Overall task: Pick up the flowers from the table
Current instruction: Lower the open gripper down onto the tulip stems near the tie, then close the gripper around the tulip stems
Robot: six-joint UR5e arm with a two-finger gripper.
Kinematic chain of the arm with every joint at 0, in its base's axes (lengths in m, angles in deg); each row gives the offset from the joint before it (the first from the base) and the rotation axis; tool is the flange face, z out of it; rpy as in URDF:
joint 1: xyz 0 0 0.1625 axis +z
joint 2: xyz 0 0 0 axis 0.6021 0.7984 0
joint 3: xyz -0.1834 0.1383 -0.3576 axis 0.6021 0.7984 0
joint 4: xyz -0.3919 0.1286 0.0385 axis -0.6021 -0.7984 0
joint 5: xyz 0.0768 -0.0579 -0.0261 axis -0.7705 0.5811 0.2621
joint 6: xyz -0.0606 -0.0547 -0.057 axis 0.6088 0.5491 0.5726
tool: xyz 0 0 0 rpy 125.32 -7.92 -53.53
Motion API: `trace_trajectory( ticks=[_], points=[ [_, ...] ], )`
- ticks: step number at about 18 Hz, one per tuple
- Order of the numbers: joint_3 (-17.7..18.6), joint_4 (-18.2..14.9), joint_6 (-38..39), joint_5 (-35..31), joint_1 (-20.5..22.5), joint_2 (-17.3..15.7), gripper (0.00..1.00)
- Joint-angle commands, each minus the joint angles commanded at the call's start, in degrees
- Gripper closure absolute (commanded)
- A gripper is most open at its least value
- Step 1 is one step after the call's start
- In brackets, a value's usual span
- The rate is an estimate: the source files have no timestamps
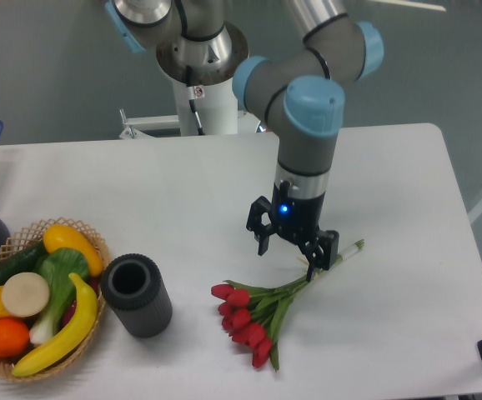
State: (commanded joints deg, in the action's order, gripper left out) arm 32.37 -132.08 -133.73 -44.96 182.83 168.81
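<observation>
Now tool (288, 258) wide open, over flowers (262, 312) stems.

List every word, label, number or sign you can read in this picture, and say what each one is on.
No text here can be read.
Small sticker with a red mark on the robot's white base column: too small and blurred to read.
Blue light on the gripper: a lamp, not a sign.
The flowers, the dark cylinder and the basket: no lettering visible.
</observation>
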Motion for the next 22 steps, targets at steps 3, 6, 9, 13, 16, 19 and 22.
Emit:
trace_trajectory(
  ticks=[3,6,9,13,16,19,22],
  points=[
    [-1.42,-4.52,-3.7,-1.54,-0.53,0.8,0.0],
    [-1.51,-4.52,-6.52,-1.27,-0.44,2.38,0.0],
    [-1.42,-4.43,-8.63,-0.65,-0.18,3.52,0.0],
    [-0.63,-1.19,-8.11,-0.56,-0.09,5.81,0.0],
    [-0.19,-0.83,-7.67,-0.04,-0.18,6.86,0.0],
    [-0.37,0.66,-7.23,-0.04,-0.18,7.74,0.0],
    [-0.89,1.63,-7.05,-0.12,-0.18,8.62,0.0]
  ],
)
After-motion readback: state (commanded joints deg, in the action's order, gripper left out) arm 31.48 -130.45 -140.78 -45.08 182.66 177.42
